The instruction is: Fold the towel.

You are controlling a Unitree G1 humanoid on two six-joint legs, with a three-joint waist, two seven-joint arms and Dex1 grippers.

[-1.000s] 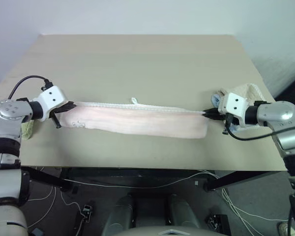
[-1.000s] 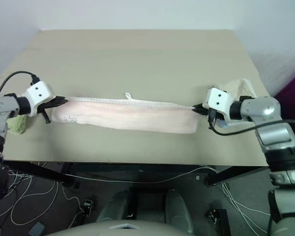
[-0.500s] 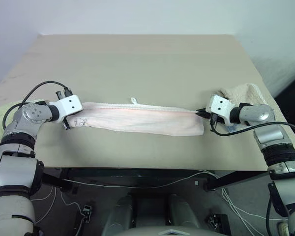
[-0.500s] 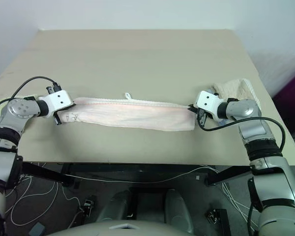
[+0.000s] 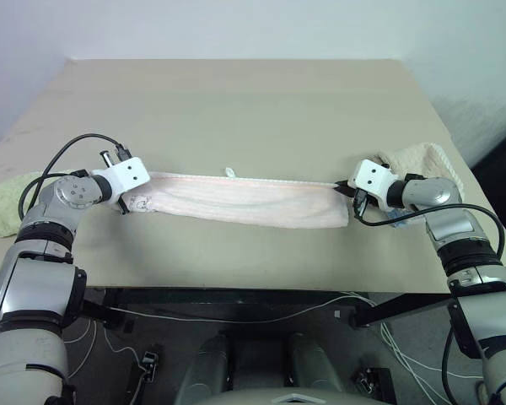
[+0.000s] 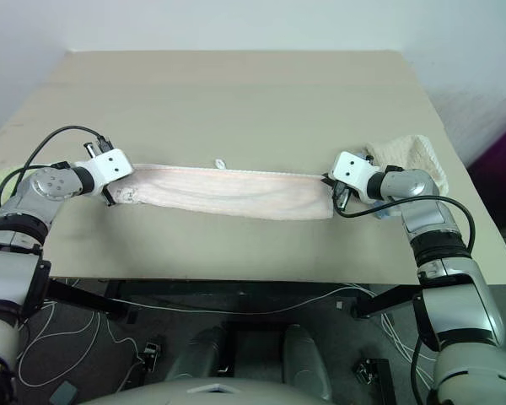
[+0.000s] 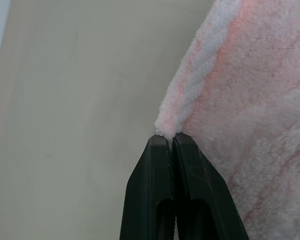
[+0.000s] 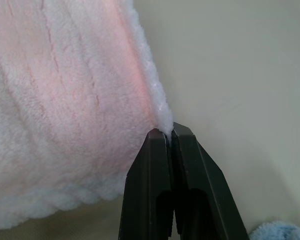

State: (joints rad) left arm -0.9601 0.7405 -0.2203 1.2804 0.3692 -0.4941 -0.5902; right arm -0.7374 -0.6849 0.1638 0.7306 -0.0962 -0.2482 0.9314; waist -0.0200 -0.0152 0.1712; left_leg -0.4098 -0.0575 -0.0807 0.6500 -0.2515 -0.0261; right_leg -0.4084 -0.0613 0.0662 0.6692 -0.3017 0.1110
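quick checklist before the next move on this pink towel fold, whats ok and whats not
1. Left gripper pinching a corner of the pink towel: ok, fingers closed on the fabric edge.
2. Right gripper pinching the opposite corner: ok, fingers closed on the edge.
3. Towel stretched long between both grippers, lying on the table: ok, no bunching seen.
4. Room on the table beyond the towel to lay a fold: ok, bare surface there.
5. Cream towel behind the right gripper clear of the fold: cannot tell, it sits very close.
6. Both layers caught in each pinch: cannot tell.
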